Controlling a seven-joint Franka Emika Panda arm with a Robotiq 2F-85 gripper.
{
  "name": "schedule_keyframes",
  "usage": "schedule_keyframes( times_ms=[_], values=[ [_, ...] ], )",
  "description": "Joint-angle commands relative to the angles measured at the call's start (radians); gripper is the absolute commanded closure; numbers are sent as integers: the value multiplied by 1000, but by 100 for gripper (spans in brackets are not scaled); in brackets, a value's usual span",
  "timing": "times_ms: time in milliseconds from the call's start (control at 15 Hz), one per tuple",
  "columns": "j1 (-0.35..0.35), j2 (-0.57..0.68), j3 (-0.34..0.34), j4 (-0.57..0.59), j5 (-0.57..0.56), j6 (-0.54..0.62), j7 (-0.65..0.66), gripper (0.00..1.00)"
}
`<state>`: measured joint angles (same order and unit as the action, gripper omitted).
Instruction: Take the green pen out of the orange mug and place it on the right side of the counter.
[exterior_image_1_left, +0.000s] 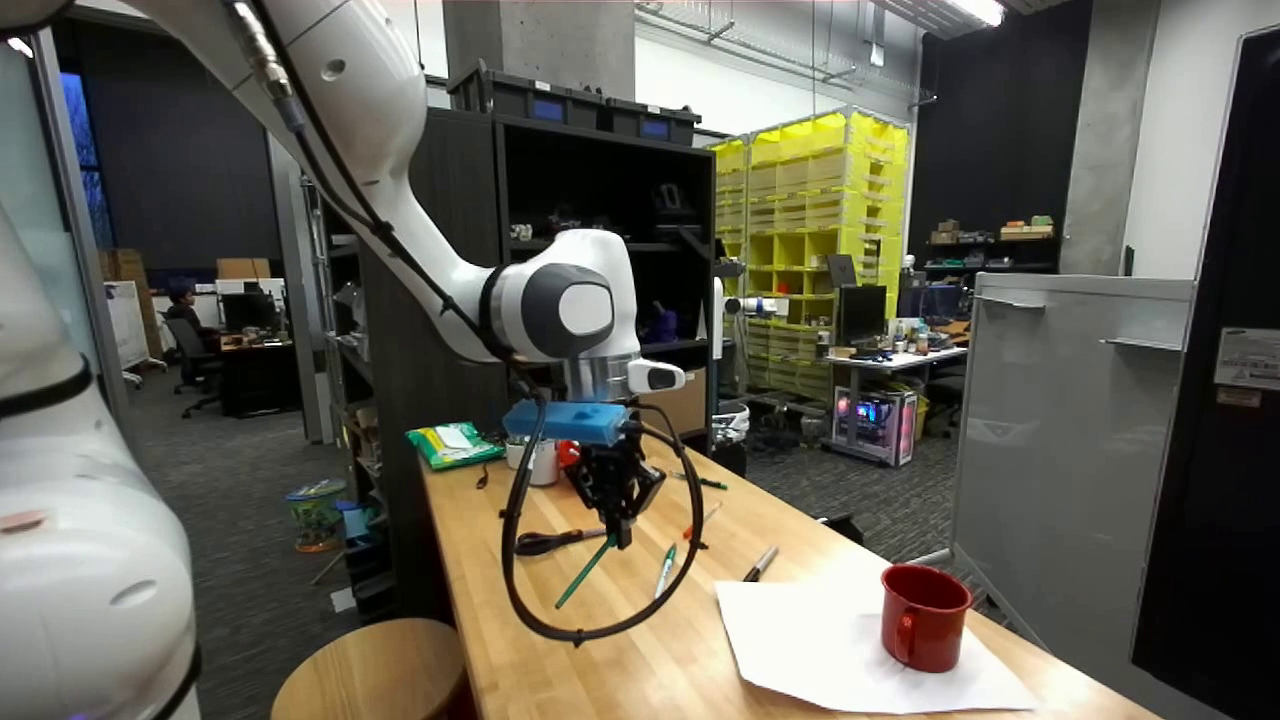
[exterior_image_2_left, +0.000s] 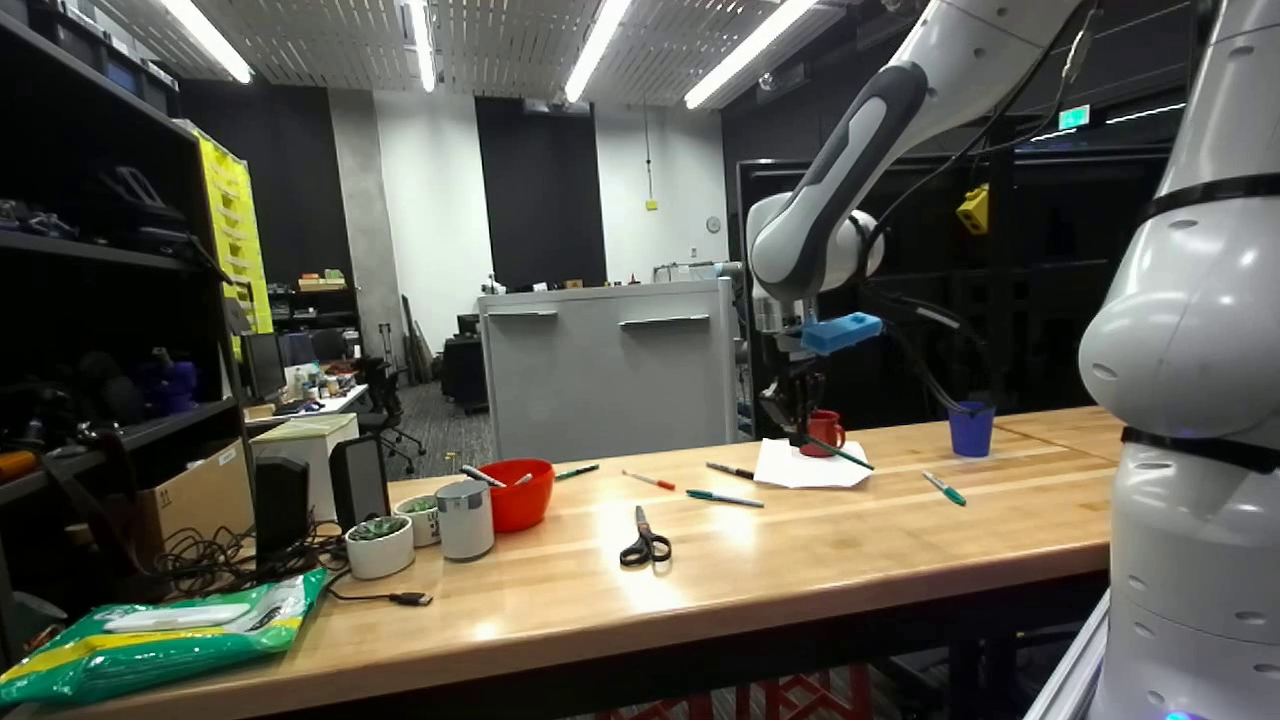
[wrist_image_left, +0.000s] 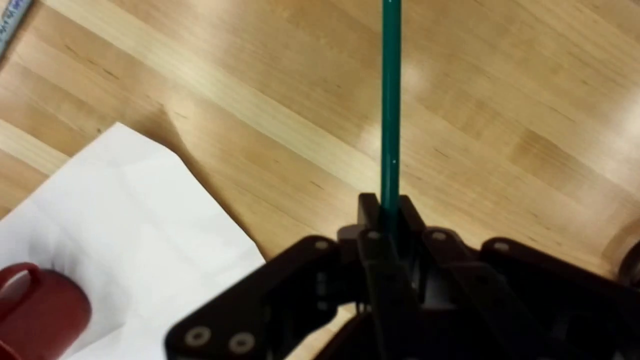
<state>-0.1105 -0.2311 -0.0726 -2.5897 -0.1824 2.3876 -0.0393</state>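
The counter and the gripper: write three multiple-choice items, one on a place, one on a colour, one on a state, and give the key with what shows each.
1. Where is the dark red mug?
A. On the stool
B. On the floor
C. On the paper

2. In an exterior view, what colour is the cup to the right of the paper?
A. Blue
B. White
C. Yellow

3. How is the gripper?
A. Open, with nothing in it
B. Shut on a green pen
C. Shut on the scissors

Key:
1: C, as both exterior views show the paper under it.
2: A, as its wall is plainly blue there.
3: B, as the wrist view shows the green pen pinched in it.
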Motion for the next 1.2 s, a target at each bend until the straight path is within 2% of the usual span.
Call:
schedule_keyframes(
  times_ms=[0, 400, 600, 867, 1133],
  values=[
    [-37, -25, -44, -60, -29, 13, -48, 97],
    [-81, 26, -112, -89, -28, 47, -131, 97],
    [-87, 76, -138, -77, -13, 99, -179, 97],
    [-77, 168, -159, -49, 36, 188, -257, 97],
    [-73, 267, -151, 1, 146, 260, -360, 97]
  ],
)
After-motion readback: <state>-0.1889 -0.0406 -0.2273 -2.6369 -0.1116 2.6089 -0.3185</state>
